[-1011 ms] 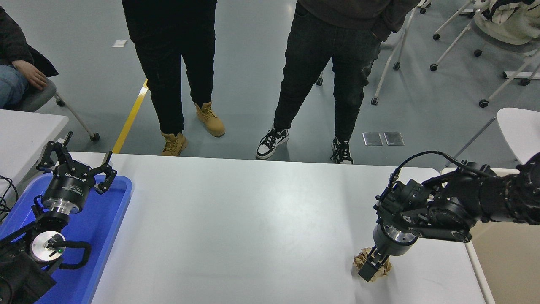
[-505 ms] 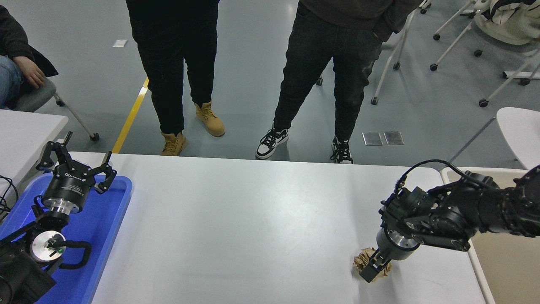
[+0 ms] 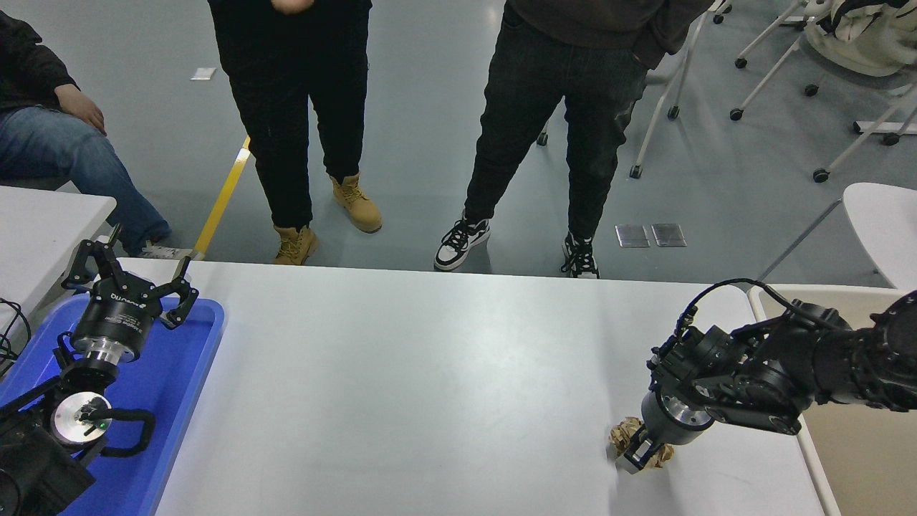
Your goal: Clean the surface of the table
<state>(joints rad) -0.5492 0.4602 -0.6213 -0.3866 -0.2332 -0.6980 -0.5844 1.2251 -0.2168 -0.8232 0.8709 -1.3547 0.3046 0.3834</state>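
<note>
The white table surface (image 3: 430,387) fills the lower half of the head view. A crumpled ball of brown paper (image 3: 625,434) lies on it near the front right. My right gripper (image 3: 640,452) reaches in from the right edge, points down and is shut on the paper ball, covering much of it. My left gripper (image 3: 127,282) stays parked at the lower left above the blue tray, its fingers spread open and holding nothing.
A blue plastic tray (image 3: 183,358) lies along the table's left side under the left arm. A beige surface (image 3: 860,430) adjoins the table's right edge. Two people stand at the far side, and a third sits at the top left by a smaller white table (image 3: 43,229).
My right gripper has sunk lower and closed tighter on the paper ball, shifting slightly right. The seated person at the top left has moved a leg into view.
</note>
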